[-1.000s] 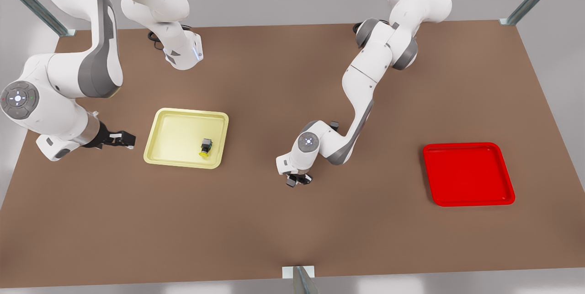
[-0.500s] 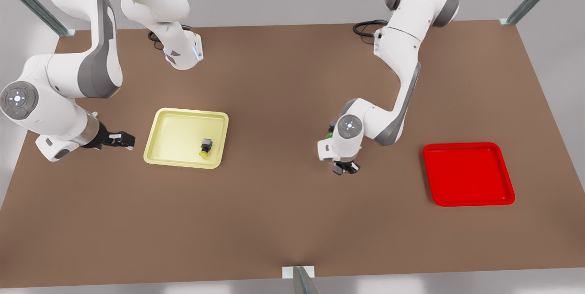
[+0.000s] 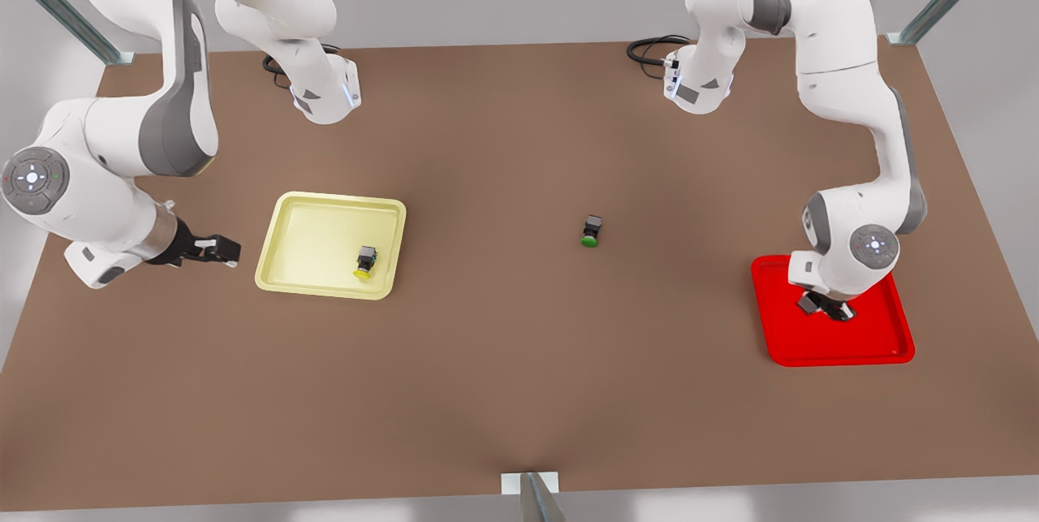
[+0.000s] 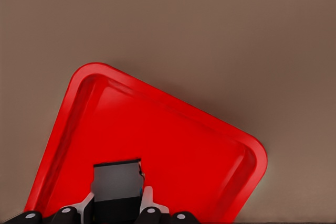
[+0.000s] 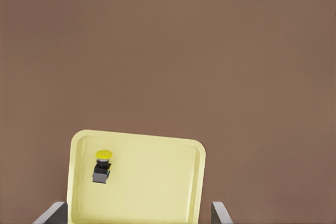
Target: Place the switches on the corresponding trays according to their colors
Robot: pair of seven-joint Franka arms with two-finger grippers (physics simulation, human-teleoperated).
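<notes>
My left gripper [image 3: 824, 307] hangs over the red tray [image 3: 836, 343], shut on a switch with a dark grey body [image 4: 117, 181]; its cap is hidden. The wrist view places that switch above the red tray [image 4: 173, 145], near one rim. The yellow-capped switch [image 3: 365, 262] lies on its side in the pale yellow tray [image 3: 325, 222], near the corner toward the front view's right. My right gripper [image 3: 219, 250] waits open just off the yellow tray's edge on the front view's left; from its wrist I see the yellow tray [image 5: 157, 182] and the yellow switch [image 5: 102, 166].
A green-capped switch [image 3: 591, 231] lies alone on the brown table [image 3: 503, 384] between the two trays. Both arm bases stand at the table's far edge, with cables beside them. Metal posts stand at the far corners and the near edge's middle.
My left arm swung from the table's middle toward the front view's right, carrying the switch over the red tray, and uncovered the green-capped switch. The right arm stayed put.
</notes>
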